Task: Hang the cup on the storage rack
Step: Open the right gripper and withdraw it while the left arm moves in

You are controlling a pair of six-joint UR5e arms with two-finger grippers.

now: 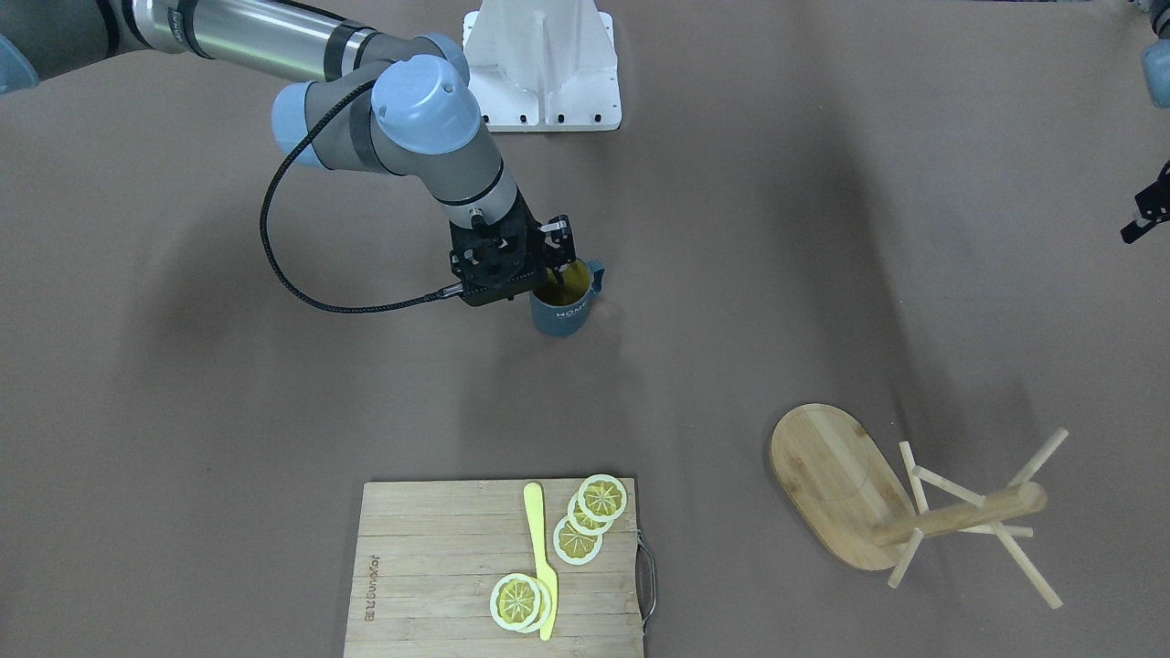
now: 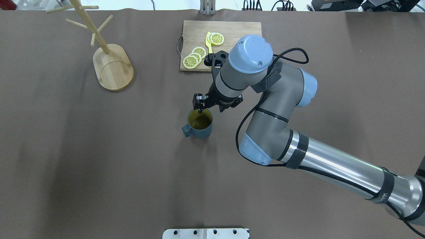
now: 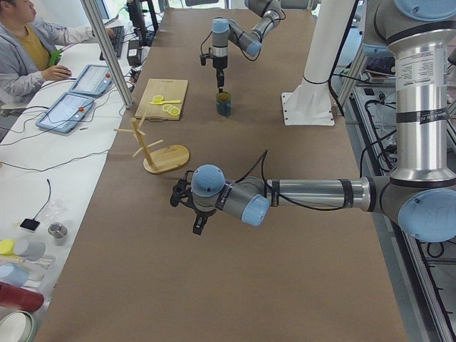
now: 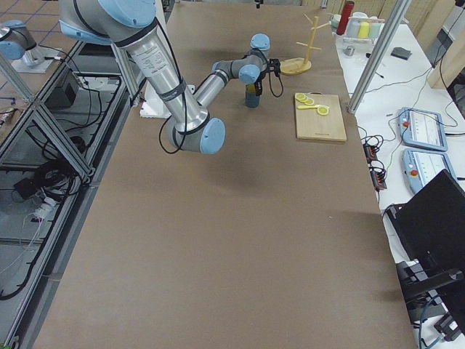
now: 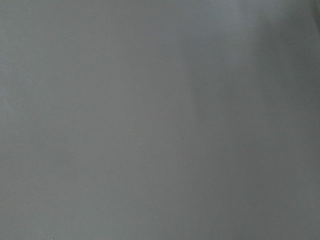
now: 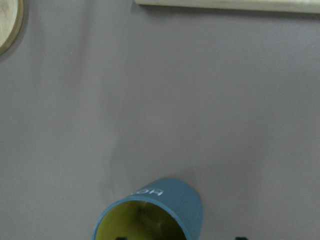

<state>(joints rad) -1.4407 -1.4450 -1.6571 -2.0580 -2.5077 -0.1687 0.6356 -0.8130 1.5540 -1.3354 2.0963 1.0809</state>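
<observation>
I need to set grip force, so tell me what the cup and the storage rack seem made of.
The cup looks like ceramic, maybe enamelled metal: matte slate-blue outside, yellow-olive inside, printed lettering. The storage rack looks like unfinished bamboo or light wood: pale grain lines on base and pegs.

a robotics lab: an aluminium post [image 3: 108, 53], a teach pendant [image 3: 68, 112], an operator [image 3: 25, 50] at a side bench [image 3: 43, 164].

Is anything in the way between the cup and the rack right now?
Nothing visible. Only bare table lies between the cup and the storage rack; the cutting board sits off that line.
</observation>
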